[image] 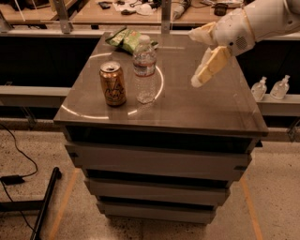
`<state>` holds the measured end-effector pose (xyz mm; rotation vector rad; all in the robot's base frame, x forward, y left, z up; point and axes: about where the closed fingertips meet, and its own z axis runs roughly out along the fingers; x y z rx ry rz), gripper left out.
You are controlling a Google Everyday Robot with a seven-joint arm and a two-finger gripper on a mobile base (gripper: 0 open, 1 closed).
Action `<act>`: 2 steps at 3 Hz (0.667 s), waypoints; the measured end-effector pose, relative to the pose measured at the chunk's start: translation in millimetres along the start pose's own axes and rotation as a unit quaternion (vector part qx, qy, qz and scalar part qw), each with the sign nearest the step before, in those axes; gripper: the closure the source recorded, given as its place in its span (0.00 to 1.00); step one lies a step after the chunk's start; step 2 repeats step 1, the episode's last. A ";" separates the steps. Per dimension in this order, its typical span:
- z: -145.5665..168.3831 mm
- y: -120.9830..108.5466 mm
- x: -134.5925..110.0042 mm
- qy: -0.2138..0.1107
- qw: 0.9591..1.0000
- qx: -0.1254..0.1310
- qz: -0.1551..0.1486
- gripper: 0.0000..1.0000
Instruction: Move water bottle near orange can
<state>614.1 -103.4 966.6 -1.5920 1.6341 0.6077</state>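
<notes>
The water bottle (144, 70) stands upright on the dark cabinet top (206, 110), clear and ribbed with a white cap and a label band. The orange can (113, 84) stands upright just to its left, a small gap between them. My gripper (194, 59) hangs above the right part of the top, well to the right of the bottle. It is open and holds nothing, and one cream finger (211, 65) points down and left.
A green snack bag (124, 38) lies at the back of the top behind the bottle. Two small pump-top bottles (259, 88) (281, 86) stand on a ledge to the right. A cluttered workbench (117, 11) runs behind. Cables (14, 154) lie on the floor at left.
</notes>
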 end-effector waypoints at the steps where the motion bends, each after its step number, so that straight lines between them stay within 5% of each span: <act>1: 0.0 0.0 0.0 0.000 1.000 0.000 0.000 0.00; 2: 0.0 0.0 0.0 0.000 1.000 0.000 0.000 0.00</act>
